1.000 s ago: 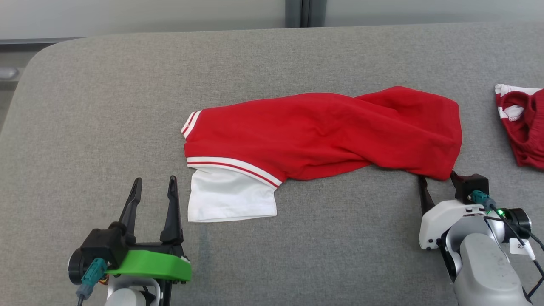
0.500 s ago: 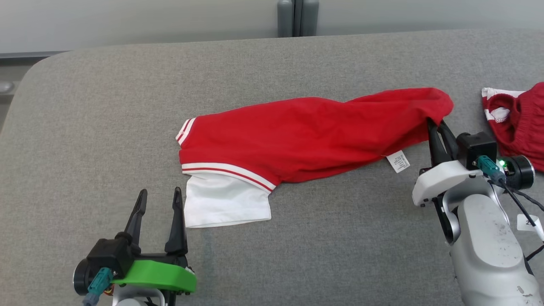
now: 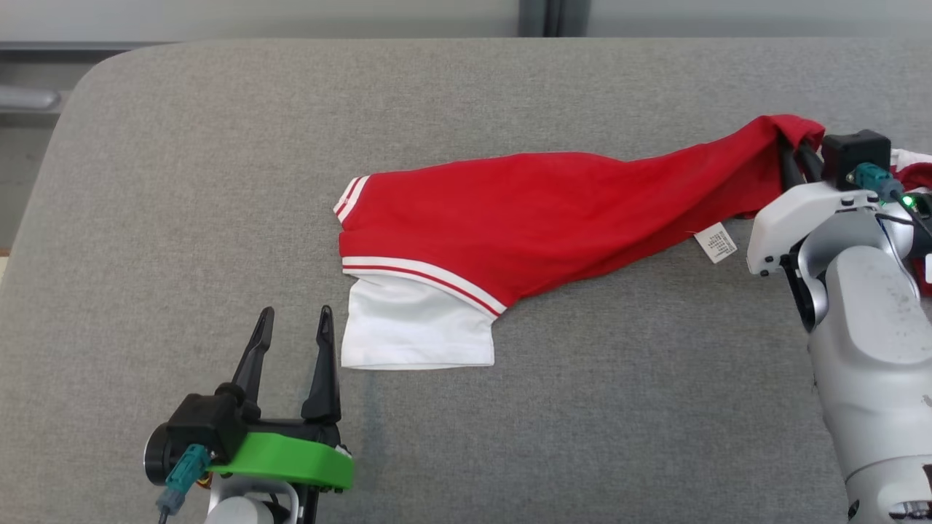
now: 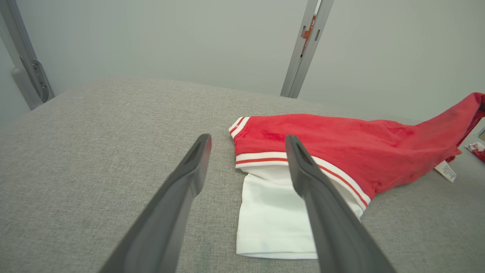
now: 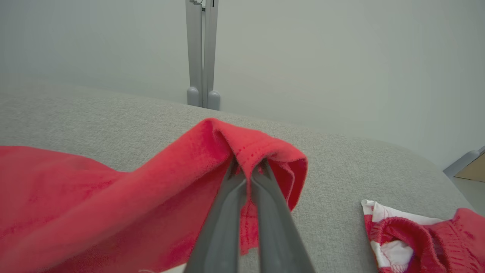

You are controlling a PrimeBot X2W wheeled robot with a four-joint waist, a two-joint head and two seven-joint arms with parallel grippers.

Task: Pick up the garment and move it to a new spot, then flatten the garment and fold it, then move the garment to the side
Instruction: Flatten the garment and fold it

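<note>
The garment (image 3: pixel 539 218) is a red shirt with white stripes and a white sleeve, stretched across the grey padded table (image 3: pixel 218 182). My right gripper (image 3: pixel 795 156) is shut on its red hem at the far right and holds that end lifted off the surface. The wrist view shows the hem (image 5: pixel 250 151) draped over the closed fingers (image 5: pixel 265 212). A white care label (image 3: pixel 716 242) hangs under the raised edge. My left gripper (image 3: pixel 293 338) stands open near the front, just left of the white sleeve (image 3: pixel 419 331), touching nothing. In the left wrist view the sleeve (image 4: pixel 269 212) lies behind the right finger (image 4: pixel 322 201).
A second red and white garment (image 5: pixel 420 239) lies bunched at the table's right edge, just beyond my right gripper. A grey post (image 3: pixel 552 16) stands behind the table against the pale wall. The table's rounded left corner (image 3: pixel 95 65) is at the far side.
My right gripper closed on the garment's right hem and lifted it up and away, pulling that end taut and baring the care label. The head camera shifted. The left gripper stayed open.
</note>
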